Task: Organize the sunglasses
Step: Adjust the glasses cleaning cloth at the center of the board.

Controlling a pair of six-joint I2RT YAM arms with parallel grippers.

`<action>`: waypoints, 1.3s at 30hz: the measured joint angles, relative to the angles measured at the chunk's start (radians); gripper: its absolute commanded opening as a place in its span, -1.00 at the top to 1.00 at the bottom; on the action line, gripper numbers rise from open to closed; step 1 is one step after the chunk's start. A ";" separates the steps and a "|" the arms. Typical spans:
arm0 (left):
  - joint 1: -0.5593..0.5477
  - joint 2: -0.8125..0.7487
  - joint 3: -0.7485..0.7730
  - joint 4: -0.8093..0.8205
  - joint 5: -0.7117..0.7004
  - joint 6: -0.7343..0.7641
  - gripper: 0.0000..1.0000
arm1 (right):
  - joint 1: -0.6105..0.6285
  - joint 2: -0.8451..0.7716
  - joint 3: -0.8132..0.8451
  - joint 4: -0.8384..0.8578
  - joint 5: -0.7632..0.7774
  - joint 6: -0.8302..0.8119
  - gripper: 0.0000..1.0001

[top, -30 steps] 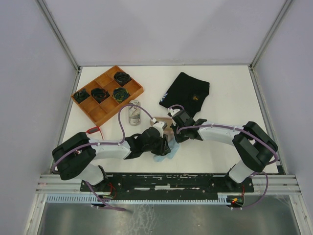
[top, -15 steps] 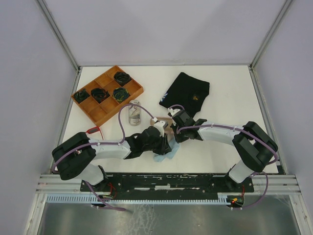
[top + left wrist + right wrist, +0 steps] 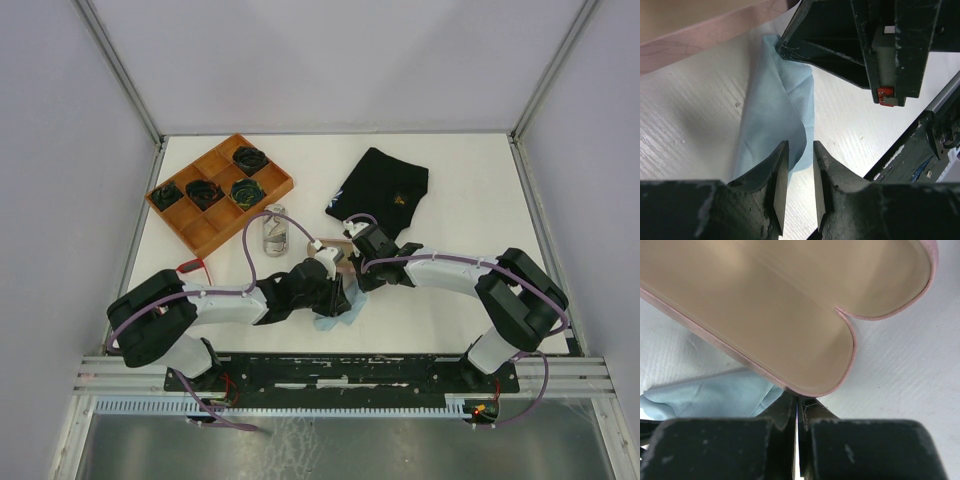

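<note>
The white, faintly grained desk point(image 3: 470, 210) carries a folded black garment point(image 3: 382, 190) and a wooden compartment tray point(image 3: 205, 235) at the back. At the middle an open pink case point(image 3: 790, 315) with a smooth beige lining lies beside a crumpled pale-blue cloth point(image 3: 775, 115). The sunglasses point(image 3: 191, 267) show only a red frame edge beside the left arm, while the right end effector point(image 3: 797, 407) is pinched on the cloth's corner and the left end effector point(image 3: 799, 185) stands a slit apart at the cloth's fold, gripping nothing, all as half a second ago.

Overhead view looking down, wrist views close, sharing blue cloth point(image 3: 772, 115)
</note>
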 measured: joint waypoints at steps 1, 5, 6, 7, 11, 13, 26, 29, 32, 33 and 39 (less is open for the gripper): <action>0.000 0.001 0.000 -0.001 0.000 0.000 0.32 | 0.000 0.000 0.000 0.000 0.000 0.000 1.00; 0.000 0.002 0.001 -0.007 -0.005 0.000 0.34 | 0.000 0.000 0.000 0.000 0.000 0.000 1.00; 0.000 0.003 0.001 -0.007 -0.006 0.000 0.36 | 0.000 0.000 0.000 0.000 0.000 0.000 1.00; 0.000 0.004 0.002 -0.007 -0.008 0.001 0.37 | 0.000 0.000 0.000 0.000 0.000 0.000 1.00; 0.000 0.016 0.006 -0.007 -0.012 0.001 0.38 | 0.000 0.000 0.000 0.000 0.000 0.000 1.00; 0.000 0.018 0.006 -0.008 -0.018 0.001 0.25 | 0.000 0.000 0.000 0.000 0.000 0.000 1.00; 0.000 0.019 0.017 -0.021 -0.026 0.002 0.08 | 0.000 0.000 0.000 0.000 -0.001 0.000 1.00; 0.000 0.019 0.024 -0.023 -0.026 0.003 0.24 | 0.000 0.000 0.000 0.000 -0.001 0.000 1.00; 0.000 0.020 0.029 -0.023 -0.026 0.016 0.35 | 0.000 0.000 0.000 0.000 -0.001 0.000 1.00; 0.000 0.021 0.030 -0.023 -0.026 0.019 0.38 | 0.000 0.000 0.000 0.000 -0.001 0.000 1.00; 0.000 0.032 0.034 -0.023 -0.026 0.027 0.50 | -0.002 0.000 0.000 0.000 -0.007 0.000 1.00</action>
